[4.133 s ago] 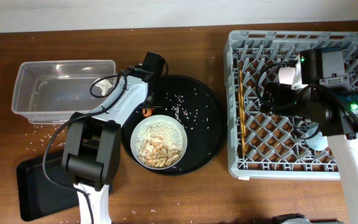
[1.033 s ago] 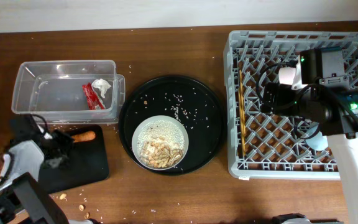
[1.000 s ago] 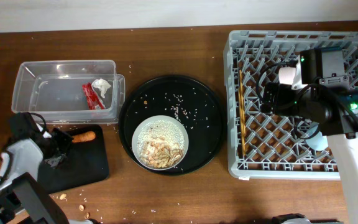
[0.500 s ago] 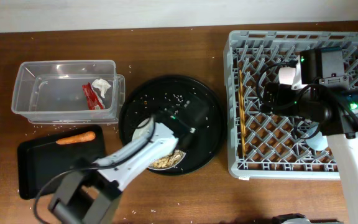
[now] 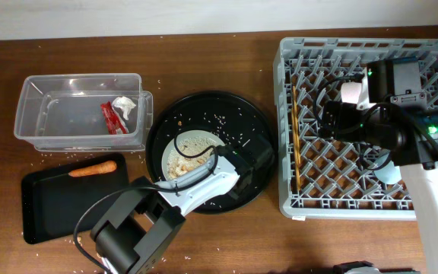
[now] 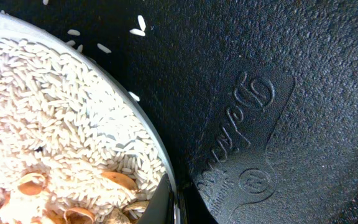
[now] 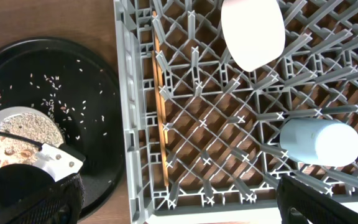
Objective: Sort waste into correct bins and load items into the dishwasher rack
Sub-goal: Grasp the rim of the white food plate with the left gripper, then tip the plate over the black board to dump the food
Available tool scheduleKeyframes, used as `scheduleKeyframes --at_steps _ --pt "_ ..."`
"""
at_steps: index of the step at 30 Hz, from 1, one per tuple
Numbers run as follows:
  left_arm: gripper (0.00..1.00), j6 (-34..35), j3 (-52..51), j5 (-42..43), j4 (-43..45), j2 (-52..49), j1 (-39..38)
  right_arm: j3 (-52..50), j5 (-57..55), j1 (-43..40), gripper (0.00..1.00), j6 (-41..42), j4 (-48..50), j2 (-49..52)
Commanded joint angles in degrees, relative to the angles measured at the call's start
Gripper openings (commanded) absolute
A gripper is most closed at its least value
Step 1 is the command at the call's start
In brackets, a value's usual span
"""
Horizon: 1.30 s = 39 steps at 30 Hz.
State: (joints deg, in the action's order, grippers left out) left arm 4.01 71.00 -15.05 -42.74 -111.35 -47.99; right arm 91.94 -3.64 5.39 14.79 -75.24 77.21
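Observation:
The wide pale grey-white bowl (image 5: 187, 151) with white rice and beige scraps (image 6: 48, 143) sits on the big round black tray (image 5: 238, 125). My left gripper (image 6: 174, 200) is shut on the bowl's right rim, one finger inside and one outside. In the overhead view the left gripper (image 5: 220, 154) is at that rim. My right gripper (image 7: 179, 208) is open and empty above the grey dishwasher rack (image 5: 287, 114), which holds the white bowl (image 7: 252, 31), the light-blue cup (image 7: 319, 142) and the chopsticks (image 7: 161, 112). The red wrapper (image 5: 112, 118) and white tissue (image 5: 125, 105) lie in the clear tub (image 5: 52, 114). The carrot stick (image 5: 92, 168) lies on the flat black tray (image 5: 59, 205).
Loose rice grains are scattered over the round tray (image 7: 67, 93) and on the wooden table near the tub. The left arm's white link (image 5: 196, 183) lies across the round tray's front. The rack fills the right side of the table.
My left arm has left the flat black tray, where the carrot now lies, and come to the rice bowl, closing on its right rim. The right arm has not moved.

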Motion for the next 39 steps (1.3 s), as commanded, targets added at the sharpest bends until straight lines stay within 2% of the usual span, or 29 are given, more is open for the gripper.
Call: scheduleKeyframes --at_steps 1,4,5,6,11,13,16,17,18,22,24,26,30,34,39 --pt "0.00 -2.40 2.86 0.17 0.15 -1.95 -0.02 0.20 -0.48 -0.22 0.98 0.04 0.02 -0.22" --pt "0.00 -2.56 3.43 -0.02 0.33 -1.95 -0.02 0.20 -0.48 -0.22 0.98 0.04 0.00 -0.22" --pt "0.00 -1.88 4.09 -3.10 -0.98 -1.95 -0.04 0.20 -0.48 -0.22 0.98 0.04 0.00 -0.22" --pt "0.00 0.42 7.63 -7.37 -5.97 -1.90 -0.31 0.20 -0.48 -0.22 0.98 0.04 0.02 -0.22" --pt "0.00 2.29 22.40 -11.56 -18.69 -1.88 -0.76 0.20 -0.50 -0.22 0.98 0.04 0.00 -0.22" --pt "0.00 6.95 26.36 -13.55 -25.73 -1.42 -0.76 0.20 -0.48 -0.22 0.98 0.04 0.02 -0.22" --pt "0.00 16.48 27.32 -13.11 -34.40 4.96 0.09 0.20 -0.50 -0.22 0.98 0.04 0.00 -0.22" --pt "0.00 17.22 27.32 -11.21 -35.50 6.62 0.57 0.20 -0.48 -0.22 0.98 0.04 0.00 -0.22" --pt "0.00 17.29 27.30 -5.22 -36.44 8.96 2.27 0.20 -0.48 -0.22 0.98 0.04 0.00 -0.22" --pt "0.00 22.58 26.45 -3.72 -44.35 12.76 11.06 0.20 -0.48 -0.22 0.98 0.04 0.02 -0.22" --pt "0.00 24.00 14.01 -0.79 -40.33 21.44 20.22 0.20 -0.48 -0.22 0.98 0.04 0.02 -0.22" --pt "0.00 23.28 7.37 2.12 -36.28 26.03 24.87 0.20 -0.50 -0.22 0.98 0.04 0.00 -0.22" --pt "0.00 16.41 -5.46 12.50 -27.02 33.38 38.21 0.20 -0.48 -0.22 0.98 0.04 0.00 -0.22" --pt "0.00 8.02 -12.28 23.32 -18.97 33.48 47.58 0.20 -0.48 -0.22 0.98 0.04 0.00 -0.22" --pt "0.00 -2.23 -12.70 42.93 -16.81 37.62 57.99 0.20 -0.48 -0.22 0.98 0.04 0.00 -0.22"
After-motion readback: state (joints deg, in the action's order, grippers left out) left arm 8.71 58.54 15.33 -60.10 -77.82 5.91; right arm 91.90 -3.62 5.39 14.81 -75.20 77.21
